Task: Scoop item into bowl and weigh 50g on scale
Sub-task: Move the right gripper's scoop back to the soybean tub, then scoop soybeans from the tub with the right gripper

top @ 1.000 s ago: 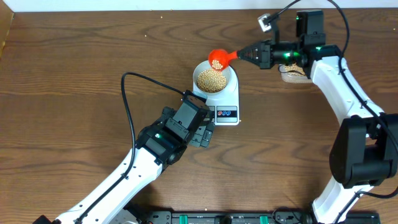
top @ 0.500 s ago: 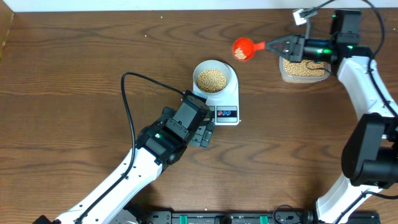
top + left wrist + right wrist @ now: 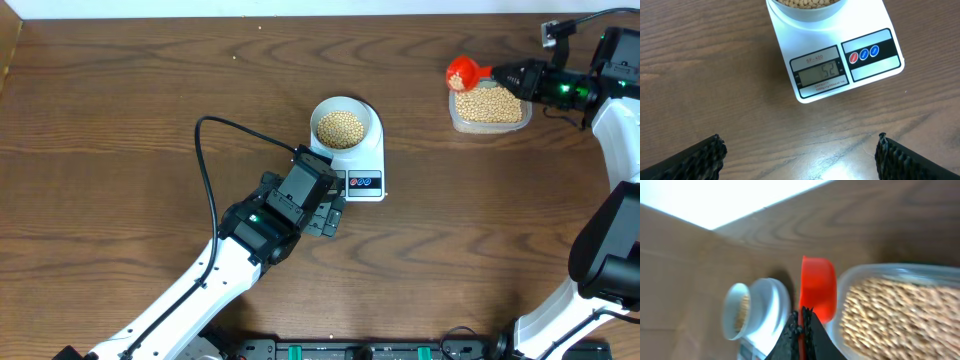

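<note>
Weighing check. Scoop (image 3: 462,73) is pinched by right gripper (image 3: 494,72) at tub (image 3: 489,129) rim, 2 o'clock of bowl (image 3: 366,113); left gripper (image 3: 800,157) spread. Display (image 3: 820,75) to be read next.

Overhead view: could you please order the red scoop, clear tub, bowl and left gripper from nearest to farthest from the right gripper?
1. Red scoop: held in the right gripper.
2. Clear tub: just beside it, far right.
3. Bowl: mid-table, on the scale.
4. Left gripper: nearer the front edge, beyond the scale.
</note>
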